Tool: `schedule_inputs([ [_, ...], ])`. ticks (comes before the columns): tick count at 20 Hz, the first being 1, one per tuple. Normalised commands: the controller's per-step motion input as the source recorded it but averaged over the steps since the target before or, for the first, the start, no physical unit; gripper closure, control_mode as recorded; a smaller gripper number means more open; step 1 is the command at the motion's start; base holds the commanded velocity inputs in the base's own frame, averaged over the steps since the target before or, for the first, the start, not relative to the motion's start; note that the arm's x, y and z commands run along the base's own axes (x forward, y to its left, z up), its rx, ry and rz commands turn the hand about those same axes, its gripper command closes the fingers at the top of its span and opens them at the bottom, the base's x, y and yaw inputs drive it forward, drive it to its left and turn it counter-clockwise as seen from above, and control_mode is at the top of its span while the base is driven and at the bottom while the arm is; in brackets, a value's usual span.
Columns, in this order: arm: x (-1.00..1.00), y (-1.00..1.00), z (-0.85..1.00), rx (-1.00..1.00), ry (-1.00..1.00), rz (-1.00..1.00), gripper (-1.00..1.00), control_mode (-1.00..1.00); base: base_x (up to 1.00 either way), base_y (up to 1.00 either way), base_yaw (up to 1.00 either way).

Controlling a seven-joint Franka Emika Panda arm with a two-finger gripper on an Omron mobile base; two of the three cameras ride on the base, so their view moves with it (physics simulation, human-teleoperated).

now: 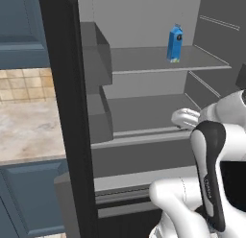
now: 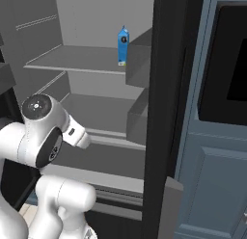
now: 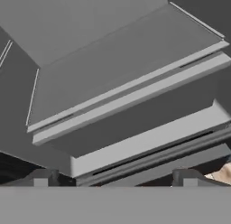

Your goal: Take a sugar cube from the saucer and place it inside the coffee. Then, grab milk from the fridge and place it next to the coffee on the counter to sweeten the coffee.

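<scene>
My claw (image 3: pixel 115 175) is spread, empty. Milk (image 1: pixel 175 43) upright on fridge (image 1: pixel 144 64) shelf, upper right; probably light, stiff carton — grip mid-body flat sides.

From my seat the fridge (image 1: pixel 144 107) is cut at the top and bottom edges of both base views, so I cannot see its full height. Left of the fridge, the counter (image 1: pixel 29 131) runs out of the left base picture. The print on the milk (image 1: pixel 175 43), on the upper shelf (image 1: pixel 158 59) of the fridge, is too small for me to read (just a dark round mark). In the hand view the gripper (image 3: pixel 115 179) shows only its two dark tips, standing wide apart.
</scene>
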Motion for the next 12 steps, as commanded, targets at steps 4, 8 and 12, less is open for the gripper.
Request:
schedule_inputs([
  [4,-0.02,0.0,0.99,0.0,-0.69,0.04,-1.0,-1.0,0.0,0.0,0.0],
  [8,0.0,0.0,0.97,-0.03,-0.42,0.0,-1.0,-1.0,0.0,0.0,0.0],
  [12,0.08,0.0,0.08,-0.01,-0.04,-0.01,-1.0,-1.0,0.0,0.0,0.0],
])
